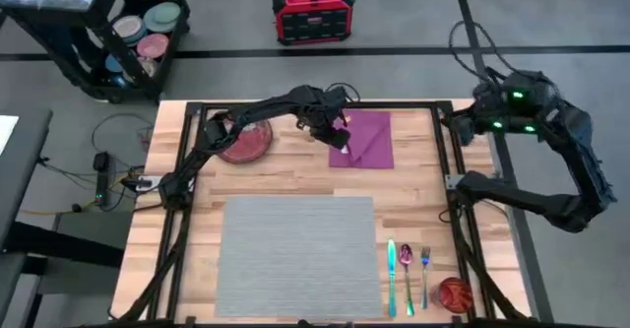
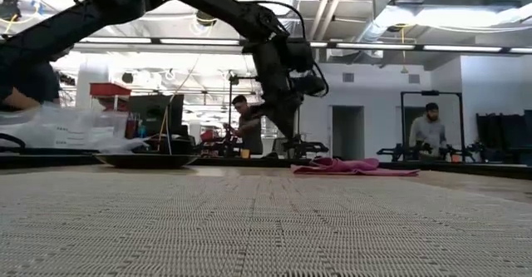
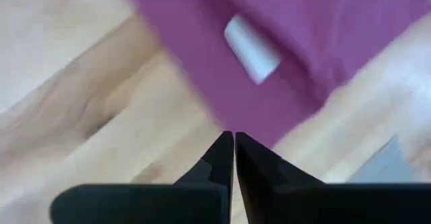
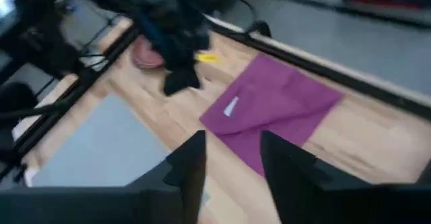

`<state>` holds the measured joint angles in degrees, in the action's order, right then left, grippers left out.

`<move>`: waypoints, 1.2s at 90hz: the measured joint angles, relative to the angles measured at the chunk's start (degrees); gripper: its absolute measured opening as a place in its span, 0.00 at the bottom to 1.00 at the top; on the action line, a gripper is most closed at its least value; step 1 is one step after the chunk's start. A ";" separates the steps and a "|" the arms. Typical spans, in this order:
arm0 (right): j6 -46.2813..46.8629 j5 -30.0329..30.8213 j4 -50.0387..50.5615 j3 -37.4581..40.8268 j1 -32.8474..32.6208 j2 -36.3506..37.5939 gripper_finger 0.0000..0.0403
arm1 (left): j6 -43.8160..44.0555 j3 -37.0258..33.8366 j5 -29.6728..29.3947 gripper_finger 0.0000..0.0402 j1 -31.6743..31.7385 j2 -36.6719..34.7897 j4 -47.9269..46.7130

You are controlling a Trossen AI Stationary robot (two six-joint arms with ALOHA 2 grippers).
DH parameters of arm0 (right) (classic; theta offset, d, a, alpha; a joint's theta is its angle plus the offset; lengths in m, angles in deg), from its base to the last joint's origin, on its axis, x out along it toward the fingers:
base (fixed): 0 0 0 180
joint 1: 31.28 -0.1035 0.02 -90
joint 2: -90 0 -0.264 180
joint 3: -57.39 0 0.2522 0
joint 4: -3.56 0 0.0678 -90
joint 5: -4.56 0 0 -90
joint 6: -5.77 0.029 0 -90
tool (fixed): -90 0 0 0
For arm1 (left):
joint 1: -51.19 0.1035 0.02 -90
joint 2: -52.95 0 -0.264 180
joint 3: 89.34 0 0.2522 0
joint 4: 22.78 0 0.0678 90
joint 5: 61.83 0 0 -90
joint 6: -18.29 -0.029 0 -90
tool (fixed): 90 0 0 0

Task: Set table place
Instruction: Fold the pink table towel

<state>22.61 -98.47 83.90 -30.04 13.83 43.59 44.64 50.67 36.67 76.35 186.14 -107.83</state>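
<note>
**Left gripper closed over napkin edge; placemat lies bare near the front**

Table (image 1: 295, 175): light planks, black frame. Grey placemat (image 1: 298, 256) lies flat at the front centre, well apart from both grippers. Purple napkin (image 1: 362, 138) sits at the far side, a pink plate (image 1: 244, 143) to its left. Left gripper (image 1: 338, 139) hangs at the napkin's left edge, fingers (image 3: 219, 160) pressed together, holding nothing. Right gripper (image 4: 232, 158) is off the table's right edge, fingers parted, empty. Cutlery (image 1: 408, 269) and a red cup (image 1: 455, 294) lie right of the placemat. Beyond the table: two people (image 2: 428, 131) standing, a red box (image 1: 312, 13) on the floor.
</note>
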 joint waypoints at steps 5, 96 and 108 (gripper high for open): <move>0.02 -1.44 -5.82 4.00 -1.57 -2.28 0.10 | -2.81 0.94 -1.80 0.00 0.30 -2.14 -2.16; 0.62 -7.60 -32.48 -4.65 -3.70 -63.13 0.00 | -29.88 1.13 -18.04 0.00 4.91 -26.41 -12.64; -7.40 1.38 -19.30 -16.87 -4.97 -68.34 0.00 | -27.93 1.13 -17.82 0.00 5.68 -26.41 -12.13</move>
<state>15.21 -97.09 64.61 -46.91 8.86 -24.74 16.71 51.79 18.85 82.02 159.73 -119.95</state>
